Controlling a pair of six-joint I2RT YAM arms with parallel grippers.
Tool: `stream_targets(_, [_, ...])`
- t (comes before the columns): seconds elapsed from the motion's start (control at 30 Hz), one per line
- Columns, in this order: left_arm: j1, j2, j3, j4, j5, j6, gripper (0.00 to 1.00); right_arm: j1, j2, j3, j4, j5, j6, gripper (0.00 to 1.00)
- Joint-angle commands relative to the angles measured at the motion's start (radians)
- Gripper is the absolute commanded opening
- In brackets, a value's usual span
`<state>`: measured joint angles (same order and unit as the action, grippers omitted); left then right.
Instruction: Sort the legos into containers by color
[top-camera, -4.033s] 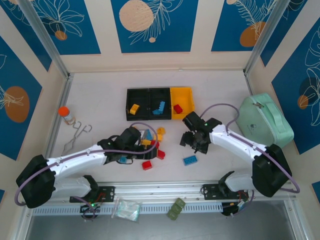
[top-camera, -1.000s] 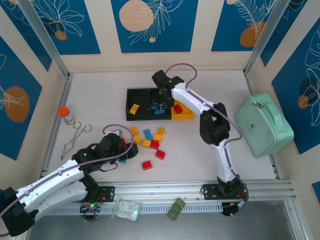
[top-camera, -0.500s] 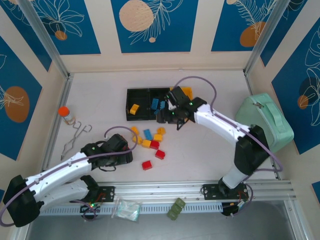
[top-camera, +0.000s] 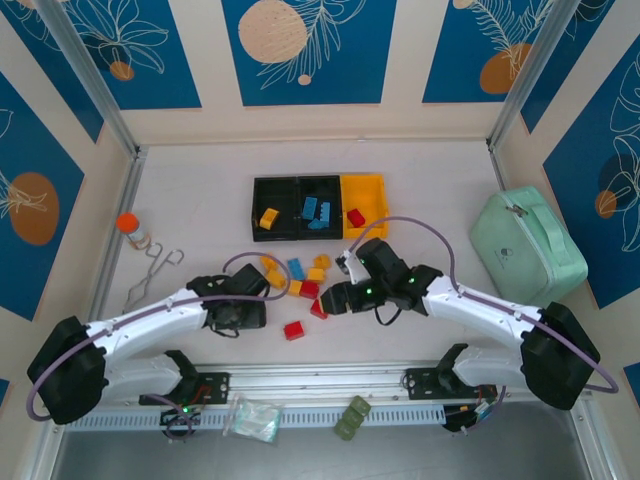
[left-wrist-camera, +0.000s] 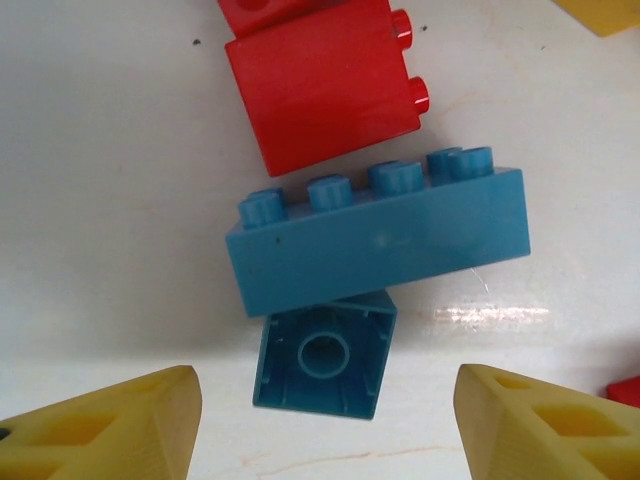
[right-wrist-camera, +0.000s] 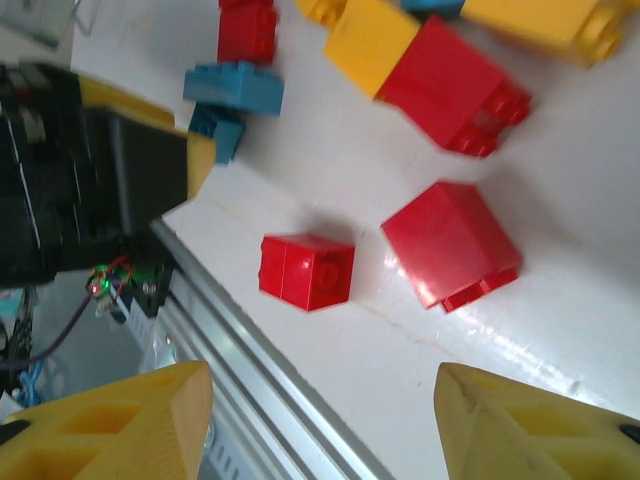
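Note:
Three joined containers stand at the back: a black one holds a yellow lego, the middle black one blue legos, the yellow one a red lego. Loose yellow, blue and red legos lie mid-table, and a red one lies nearer. My left gripper is open, low over a small upturned blue lego that reaches partly between its fingertips. A long blue lego and a red one lie beyond. My right gripper is open above a small red lego and a larger red one.
A mint-green case sits at the right. An orange-capped bottle and metal tongs lie at the left. The aluminium rail runs along the near edge, with an olive-green toy and a plastic bag in front.
My right arm has swung back from the containers to the near red legos, jaws open, leaving a blue lego in the middle bin. My left gripper shifted left over the blue legos, jaws narrowing.

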<state>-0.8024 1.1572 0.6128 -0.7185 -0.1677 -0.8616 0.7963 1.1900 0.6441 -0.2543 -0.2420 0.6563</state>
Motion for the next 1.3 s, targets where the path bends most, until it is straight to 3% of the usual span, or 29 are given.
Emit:
stream_targets(0.0, [0.000,0.037,0.026,0.031,-0.029,0.027,0.64,0.027,-0.012,-0.042,0.094,-0.051,0.051,0.60])
stream_targets(0.23, [0.002,0.114,0.016,0.076,-0.036,0.029,0.53,0.072,0.006,-0.063,0.140,-0.029,0.075,0.60])
stream_targets(0.57, [-0.003,0.061,0.012,0.043,-0.015,0.023,0.25,0.077,0.056,-0.052,0.164,-0.022,0.084,0.59])
stream_targets(0.77, [-0.006,-0.028,0.067,0.011,0.016,0.029,0.24,0.069,0.023,-0.049,0.140,0.061,0.104,0.59])
stream_targets(0.9, [-0.004,-0.006,0.158,0.024,0.035,0.051,0.24,0.046,-0.033,-0.061,0.108,0.116,0.118,0.59])
stream_targets(1.27, [-0.001,0.350,0.561,0.085,0.078,0.191,0.25,-0.069,-0.306,-0.140,-0.045,0.252,0.195,0.59])
